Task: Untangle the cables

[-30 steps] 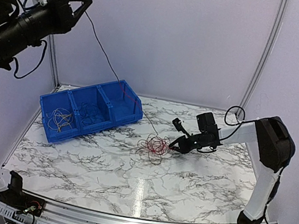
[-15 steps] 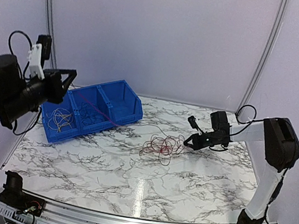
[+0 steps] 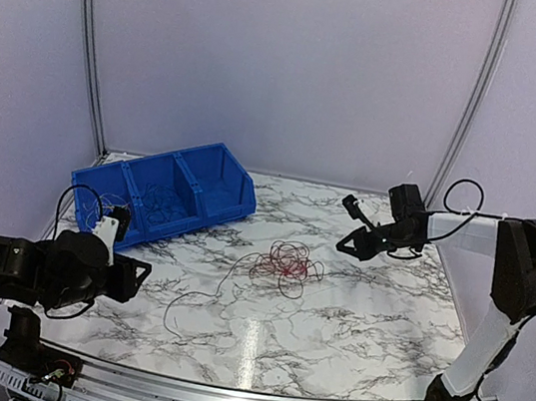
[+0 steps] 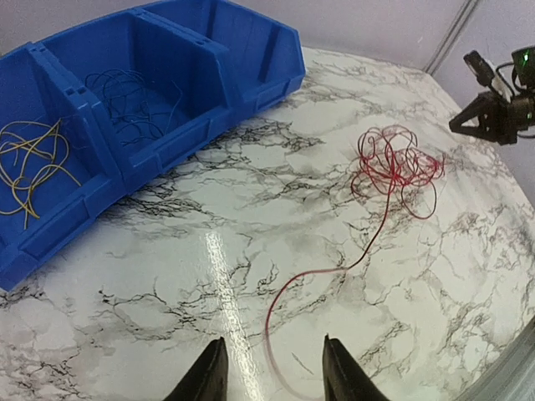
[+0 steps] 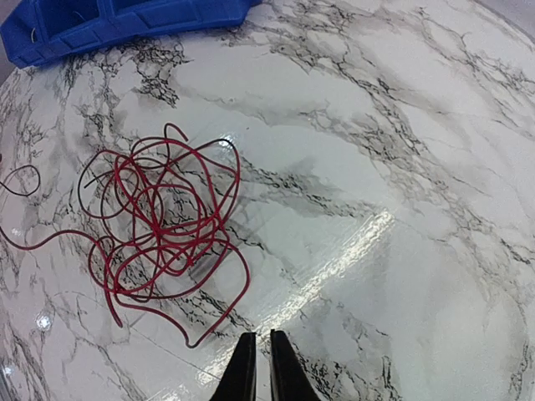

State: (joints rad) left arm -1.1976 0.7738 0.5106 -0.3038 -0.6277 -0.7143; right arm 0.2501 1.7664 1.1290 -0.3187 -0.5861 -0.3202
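Note:
The cables left on the table are a loose red tangle (image 3: pixel 286 262) (image 4: pixel 393 163) (image 5: pixel 159 221) at the middle of the marble top. One red strand (image 4: pixel 334 271) trails from it toward the front left. Its end curves on the table below and to the right of my left gripper (image 3: pixel 140 277) (image 4: pixel 272 372), which is open, low and holds nothing. My right gripper (image 3: pixel 345 244) (image 5: pixel 261 338) hovers to the right of the tangle, apart from it, jaws shut and empty.
A blue three-compartment bin (image 3: pixel 227 169) (image 4: pixel 251 50) stands at the back left. Yellowish wires (image 4: pixel 29 159) lie in its left compartment and dark wires (image 4: pixel 125 92) in the middle one. Frame posts stand at the back corners.
My left arm dropped from high to low at the left. Its jaws opened and the pulled strand now lies slack on the table. My right gripper drew back to the right.

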